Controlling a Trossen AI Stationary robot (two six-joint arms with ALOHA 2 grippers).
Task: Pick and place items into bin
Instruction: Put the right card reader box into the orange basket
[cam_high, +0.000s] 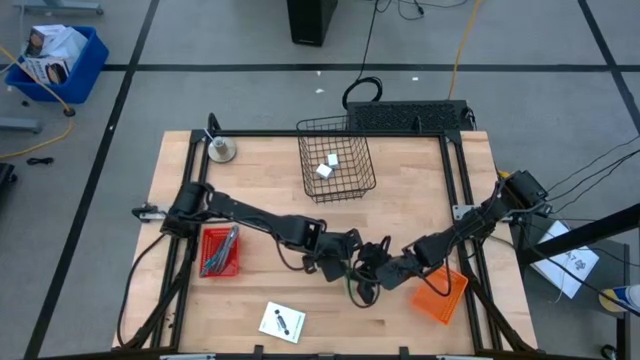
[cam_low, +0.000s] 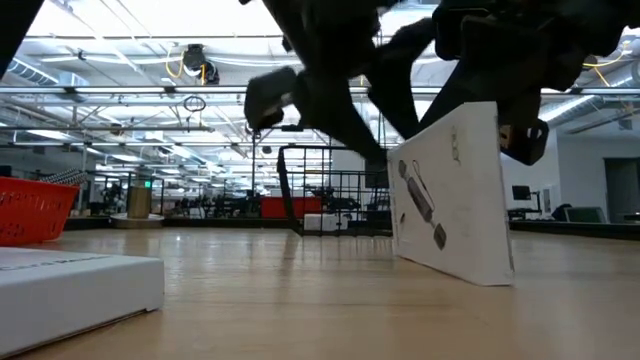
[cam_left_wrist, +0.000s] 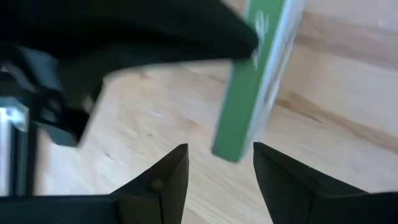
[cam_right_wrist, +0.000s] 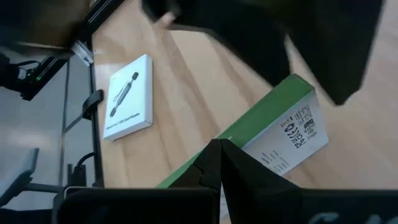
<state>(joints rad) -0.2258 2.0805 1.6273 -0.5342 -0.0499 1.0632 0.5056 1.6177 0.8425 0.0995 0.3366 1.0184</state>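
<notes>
A white box with black marks and a green side stands tilted on the table's near middle. My right gripper, shut, is at that green side, reaching in from the right. My left gripper is open and comes from the left. The box's corner is just ahead of the gap between its fingers, and I see no touch. A second white card-like box lies flat near the front edge. The wire bin at the far middle holds small white blocks. My right gripper has its shut fingertips against the box's green long side, slanting down from the table's right. The box stands tilted on its lower edge on the table. Whether the fingers pinch anything I cannot tell.
A red tray with a grey tool lies at the left, and an orange tray at the right front. A metal puck stands at the far left corner. Black frame rails run along the table's sides.
</notes>
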